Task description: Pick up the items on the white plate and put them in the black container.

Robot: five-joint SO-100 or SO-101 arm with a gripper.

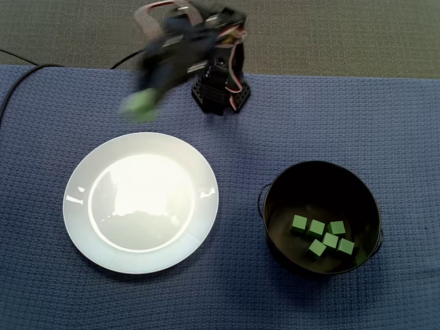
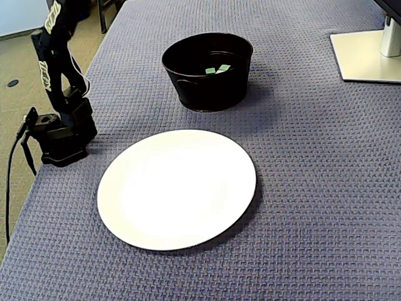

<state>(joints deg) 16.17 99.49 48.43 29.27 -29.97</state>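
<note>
Green cubes (image 1: 317,229) inside black container (image 1: 316,180)

One fixed view looks straight down on the tabletop (image 1: 385,110). The other looks down slantwise from the side, nearer. Both show the white plate (image 1: 74,203), black container (image 1: 273,206) and arm base (image 1: 220,93)

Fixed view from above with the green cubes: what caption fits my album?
Bare white plate beside a black container of green cubes, robot arm blurred above.
</note>
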